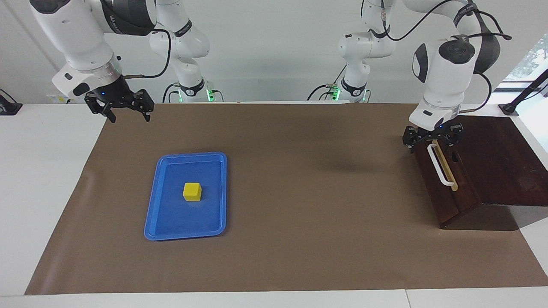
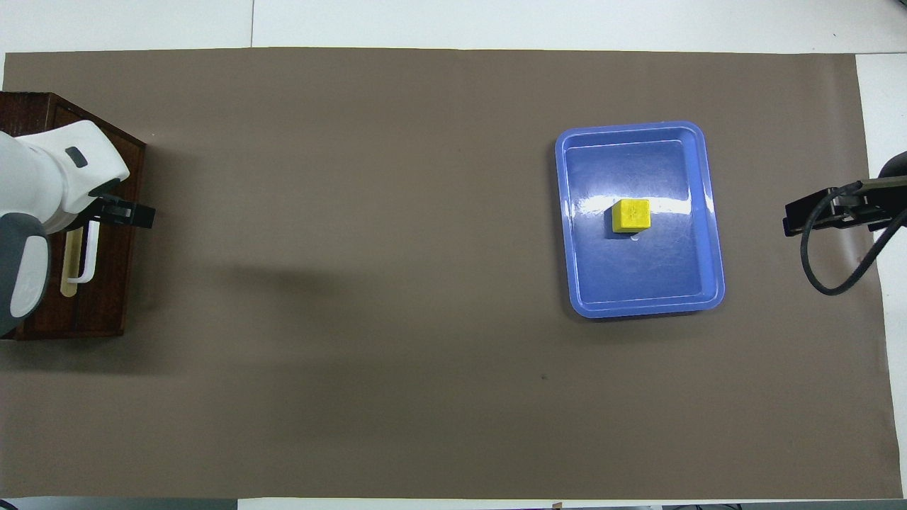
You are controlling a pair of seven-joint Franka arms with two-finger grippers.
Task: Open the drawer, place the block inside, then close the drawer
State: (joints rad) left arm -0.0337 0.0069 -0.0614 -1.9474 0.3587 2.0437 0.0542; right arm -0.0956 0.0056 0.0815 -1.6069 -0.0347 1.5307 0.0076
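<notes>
The left gripper hangs with jaws spread at the top end of the white handle on the drawer, which stands shut at the left arm's edge of the brown mat. It seems just short of touching. For a clean pull, straddle the bar, clamp, then draw straight out along the mat. The block sits in the blue tray. The right gripper waits, released, over the right arm's edge of the mat.
</notes>
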